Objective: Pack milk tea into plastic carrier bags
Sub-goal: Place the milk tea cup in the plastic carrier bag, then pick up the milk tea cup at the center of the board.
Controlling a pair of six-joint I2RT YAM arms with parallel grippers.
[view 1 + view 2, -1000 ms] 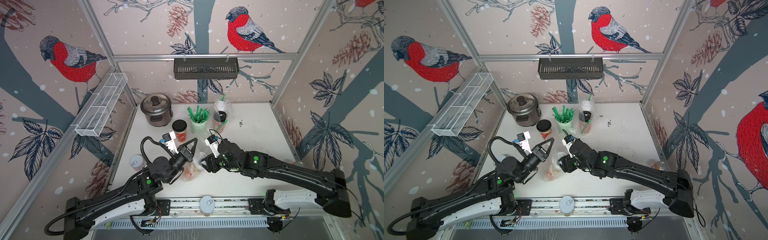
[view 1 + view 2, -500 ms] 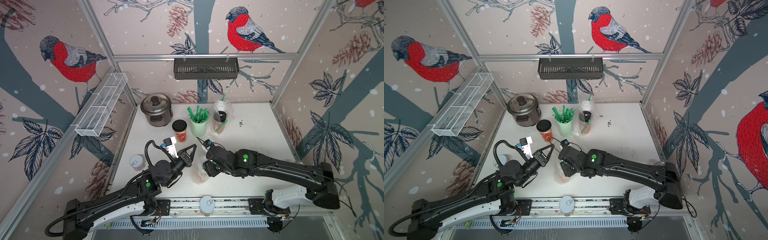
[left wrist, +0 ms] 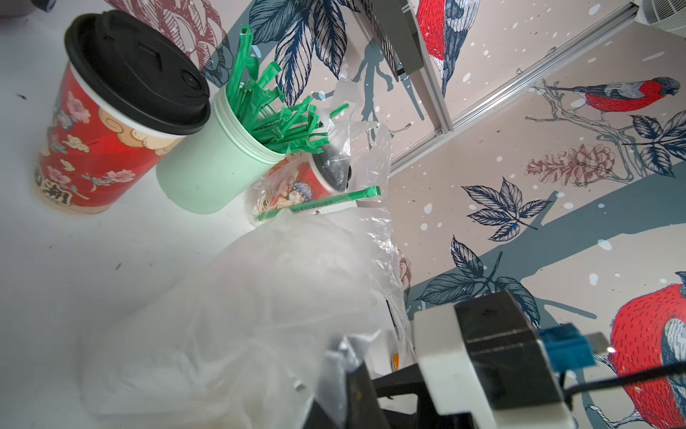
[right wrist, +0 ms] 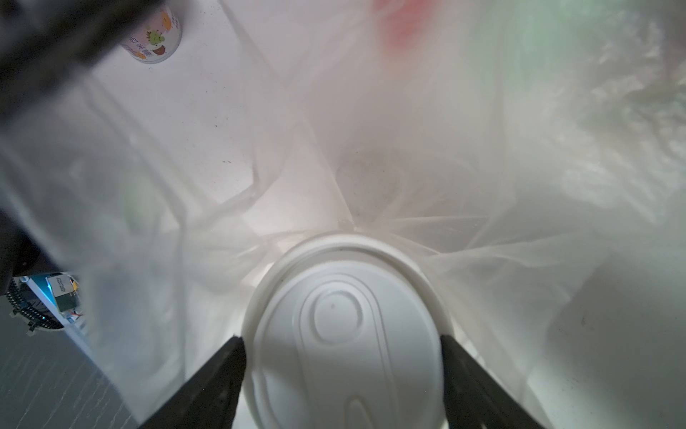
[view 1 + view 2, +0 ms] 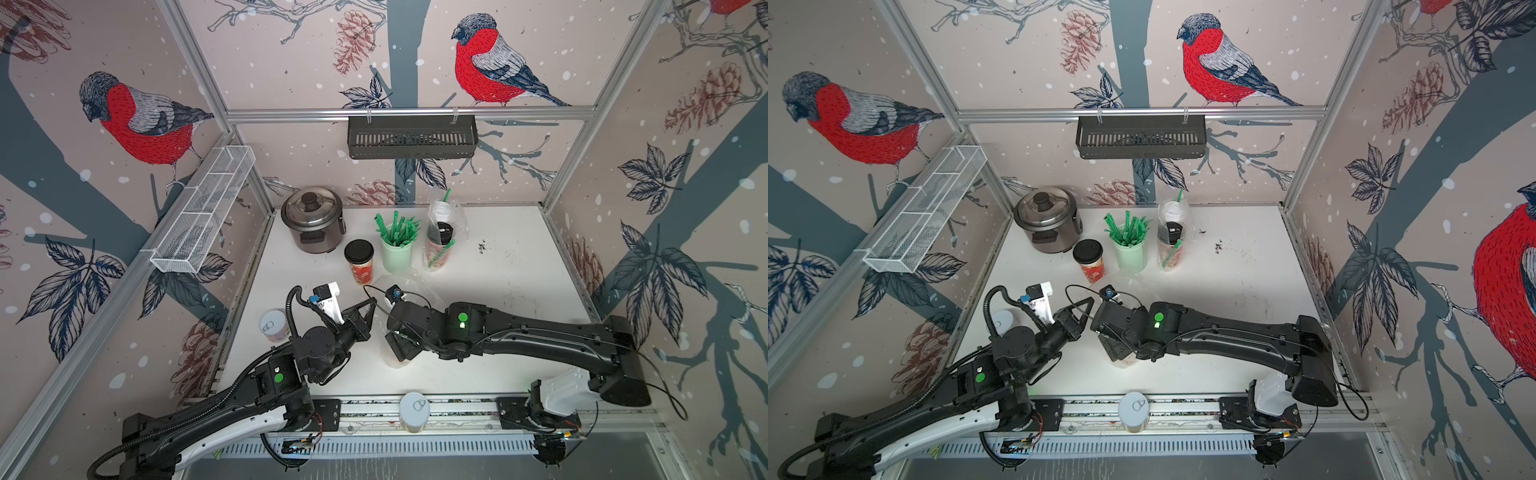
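bag holds white-lid cup. Left jaws clenched on bag edge; right jaws straddle it, grip unclear.

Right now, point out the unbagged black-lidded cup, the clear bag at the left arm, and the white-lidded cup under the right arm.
black-lidded cup (image 5: 359, 252): in a top view, its lid.
clear bag (image 3: 260, 297): left wrist view, crinkled side.
white-lidded cup (image 4: 345, 334): right wrist view, lid's middle.

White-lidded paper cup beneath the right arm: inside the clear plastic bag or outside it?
Inside, it appears: in the right wrist view the clear plastic carrier bag surrounds the white-lidded paper cup.
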